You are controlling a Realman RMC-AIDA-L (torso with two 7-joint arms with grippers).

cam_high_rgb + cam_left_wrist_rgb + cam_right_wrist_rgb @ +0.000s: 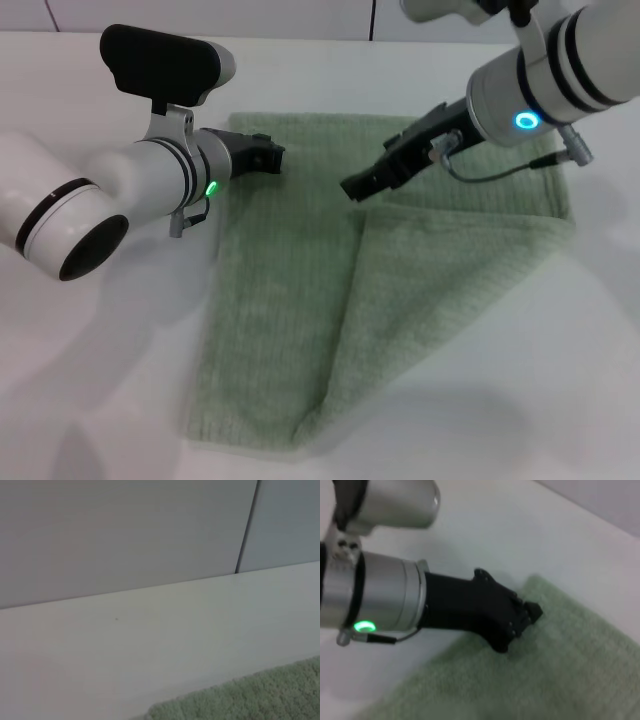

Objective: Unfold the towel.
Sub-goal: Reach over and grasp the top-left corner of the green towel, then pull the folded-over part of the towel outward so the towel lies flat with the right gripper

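Lying mid-frame on the white counter (pixel 100 380), the towel (pixel 290 320) keeps its right part doubled over along a diagonal fold. I judge a shallow pinch could slip off the flap. One towel, two tools: left tool (pixel 272 156) near its upper-left edge, right tool (pixel 362 184) over the fold; the left is shut, the right's opening I cannot tell.

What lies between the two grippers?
In the head view, only flat towel lies between the left gripper and the right gripper; nothing else.
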